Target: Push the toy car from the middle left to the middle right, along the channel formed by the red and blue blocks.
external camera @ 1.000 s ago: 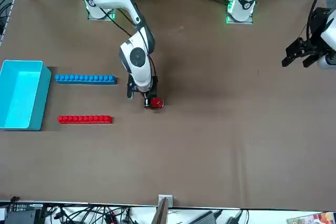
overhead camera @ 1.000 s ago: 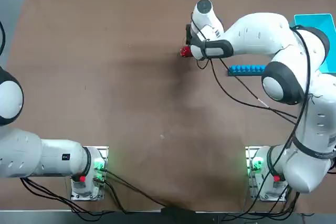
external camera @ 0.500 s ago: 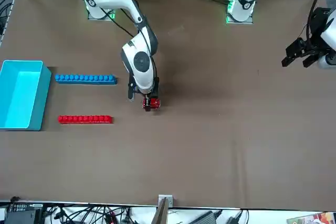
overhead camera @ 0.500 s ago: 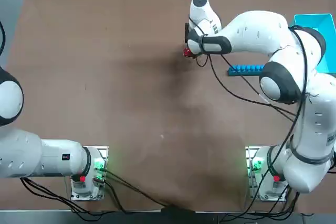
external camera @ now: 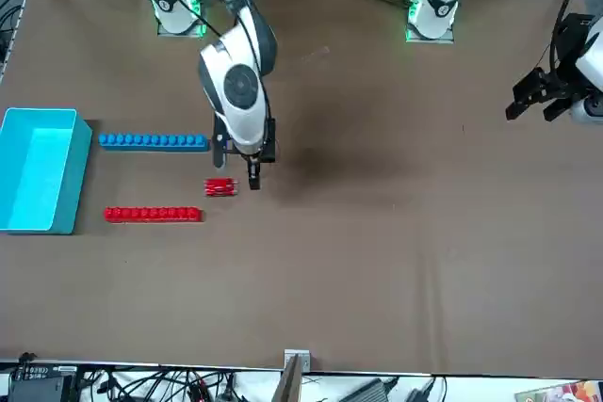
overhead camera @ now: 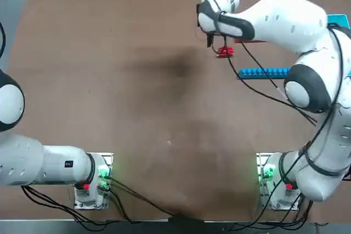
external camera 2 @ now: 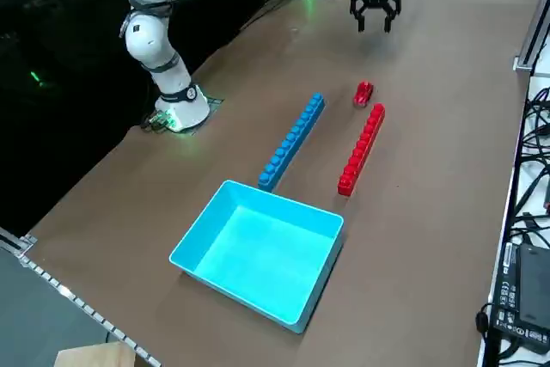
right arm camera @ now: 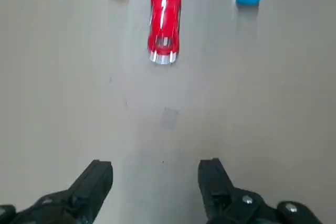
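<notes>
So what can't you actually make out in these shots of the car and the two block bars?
- Top view: the red bar is mostly hidden under the right arm; only the toy car and part of the blue bar show.
- Wrist view: both bars are cut off by the frame edge, only their ends show.
- Front view: the right gripper is partly hidden behind its own wrist.
- Side view: the car's details are too small.
</notes>
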### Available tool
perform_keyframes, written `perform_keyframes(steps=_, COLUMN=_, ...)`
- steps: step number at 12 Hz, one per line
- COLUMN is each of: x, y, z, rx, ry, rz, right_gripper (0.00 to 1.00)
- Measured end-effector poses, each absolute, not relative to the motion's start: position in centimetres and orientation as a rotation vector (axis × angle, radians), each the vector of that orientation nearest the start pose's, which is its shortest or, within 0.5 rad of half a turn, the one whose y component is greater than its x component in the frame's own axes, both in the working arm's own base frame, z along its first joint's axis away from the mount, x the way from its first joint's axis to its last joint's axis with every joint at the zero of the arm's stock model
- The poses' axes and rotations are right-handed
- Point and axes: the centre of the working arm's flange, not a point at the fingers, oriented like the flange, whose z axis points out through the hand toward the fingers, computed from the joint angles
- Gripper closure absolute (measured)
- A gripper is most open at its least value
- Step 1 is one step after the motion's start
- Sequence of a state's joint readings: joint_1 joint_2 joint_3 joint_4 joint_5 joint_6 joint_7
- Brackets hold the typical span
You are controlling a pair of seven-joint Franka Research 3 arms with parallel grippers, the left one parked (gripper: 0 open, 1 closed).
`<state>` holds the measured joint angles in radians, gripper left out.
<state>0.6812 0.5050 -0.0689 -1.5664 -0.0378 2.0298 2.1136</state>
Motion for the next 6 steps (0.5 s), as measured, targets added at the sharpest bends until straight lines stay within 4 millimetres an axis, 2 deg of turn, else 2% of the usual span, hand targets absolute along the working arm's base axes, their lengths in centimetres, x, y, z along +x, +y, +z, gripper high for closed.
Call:
perform_keyframes(steps=2, x=56.0, y=38.2, z=37.5, rx=-2.405, ry=2.115, rz=-0.084, right_gripper=0.00)
perform_keyframes(steps=6, x=56.9, y=34.8, z=41.5, rx=-2.478, ry=2.032, rz=-0.073, right_gripper=0.00)
